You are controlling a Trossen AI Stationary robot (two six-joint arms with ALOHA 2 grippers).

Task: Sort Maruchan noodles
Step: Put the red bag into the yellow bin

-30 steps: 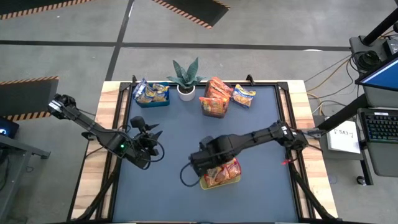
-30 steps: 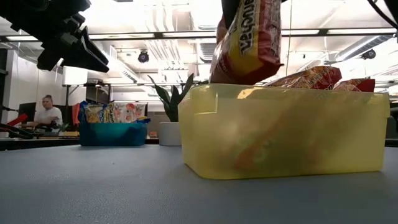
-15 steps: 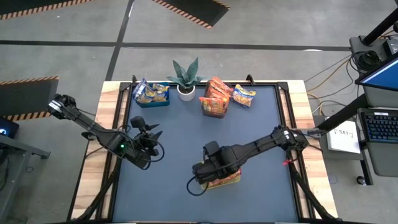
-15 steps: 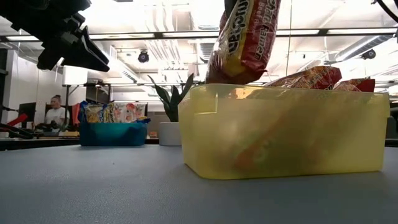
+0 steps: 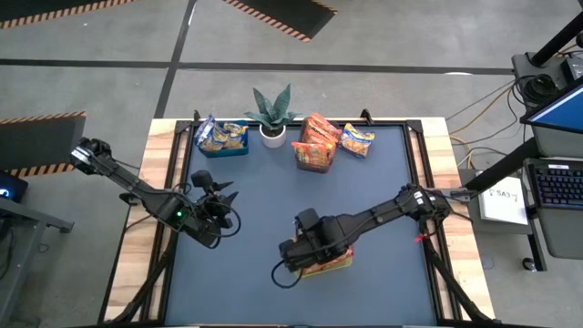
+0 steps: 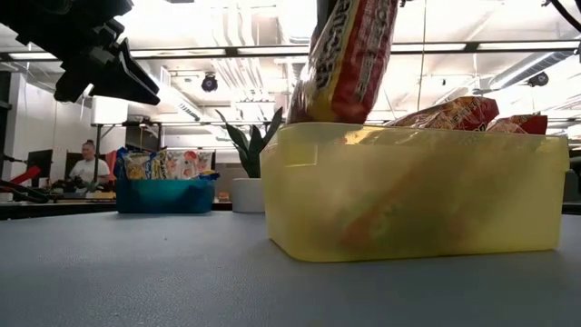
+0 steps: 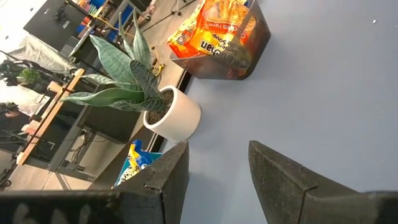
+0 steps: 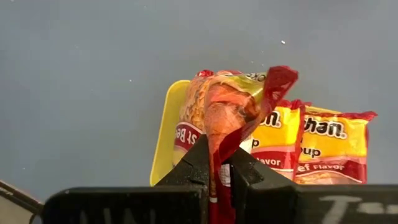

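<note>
My right gripper (image 8: 217, 163) is shut on a red Maruchan noodle packet (image 6: 345, 59) that hangs over the left end of the yellow-green bin (image 6: 418, 191). In the high view this gripper (image 5: 301, 252) stands above the bin (image 5: 339, 264) near the table's front. More red packets (image 8: 329, 146) lie face up inside the bin. My left gripper (image 5: 221, 196) waits open above the table's left side, holding nothing; its fingers (image 7: 168, 177) frame bare table. My right gripper pinches the red packet's crimped end seal (image 8: 219, 146) between its two fingers, coming from above and pointing steeply down. The packet hangs below the fingers, upright, its lower end (image 6: 313, 111) at the level of the bin's rim; whether it touches the bin I cannot tell.
At the far edge stand a blue bin (image 5: 223, 138) with yellow-blue packets, a potted plant (image 5: 272, 117), a dark clear bin (image 5: 314, 148) with orange packets and a loose yellow-blue packet (image 5: 358, 141). The mat's (image 5: 264, 210) middle is bare. A person (image 6: 88, 165) sits beyond the table.
My right gripper has gone toward the table's near edge, over the yellow-green bin, and has rolled about its axis. The red packet has turned slightly with it but shows its broad face in the low view, still hanging above the bin.
</note>
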